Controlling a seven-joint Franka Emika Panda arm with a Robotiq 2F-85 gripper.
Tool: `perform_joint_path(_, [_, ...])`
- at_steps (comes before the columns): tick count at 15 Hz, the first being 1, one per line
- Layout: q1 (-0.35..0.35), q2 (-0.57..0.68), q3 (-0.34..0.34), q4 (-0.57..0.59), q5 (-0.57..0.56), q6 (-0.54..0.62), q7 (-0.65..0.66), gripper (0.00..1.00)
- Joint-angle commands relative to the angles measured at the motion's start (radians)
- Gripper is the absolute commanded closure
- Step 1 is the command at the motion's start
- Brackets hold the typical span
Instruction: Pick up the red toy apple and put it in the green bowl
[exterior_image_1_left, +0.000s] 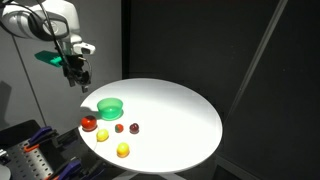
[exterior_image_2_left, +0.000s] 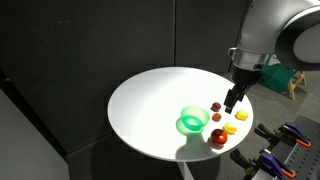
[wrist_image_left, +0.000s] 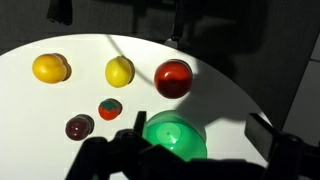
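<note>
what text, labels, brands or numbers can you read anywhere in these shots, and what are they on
No word, label, brand, number or sign can be read in any view.
The red toy apple, green bowl, yellow fruits and white table are plain.
The robot arm shows no legible marking.
The clutter beside the table is too small and blurred to tell.

Exterior views are facing the counter (exterior_image_1_left: 170, 120) (exterior_image_2_left: 150, 110) from opposite sides; wrist view is looking down on the fruits and part of the green bowl (wrist_image_left: 172, 132).
</note>
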Motion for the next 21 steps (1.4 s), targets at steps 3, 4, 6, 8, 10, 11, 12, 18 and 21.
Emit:
perform_joint_path(3, [0.006, 0.028, -0.007, 0.001, -0.003, 0.008, 0.002, 0.00])
perform_joint_path(4, [0.006, 0.030, -0.007, 0.002, -0.003, 0.008, 0.002, 0.00])
perform_joint_path(6, [0.006, 0.031, -0.007, 0.003, -0.003, 0.009, 0.002, 0.00])
perform_joint_path(8, [0.006, 0.031, -0.007, 0.003, -0.003, 0.009, 0.002, 0.00])
perform_joint_path(10, [0.006, 0.031, -0.007, 0.003, -0.003, 0.009, 0.003, 0.00])
perform_joint_path(11, [0.006, 0.031, -0.007, 0.003, -0.003, 0.009, 0.003, 0.00])
perform_joint_path(12, [0.006, 0.031, -0.007, 0.003, -0.003, 0.009, 0.003, 0.00])
perform_joint_path(18, [0.002, 0.062, -0.002, 0.003, -0.015, 0.045, 0.010, 0.00])
perform_joint_path(21, [-0.001, 0.102, -0.001, 0.003, -0.023, 0.094, 0.013, 0.00])
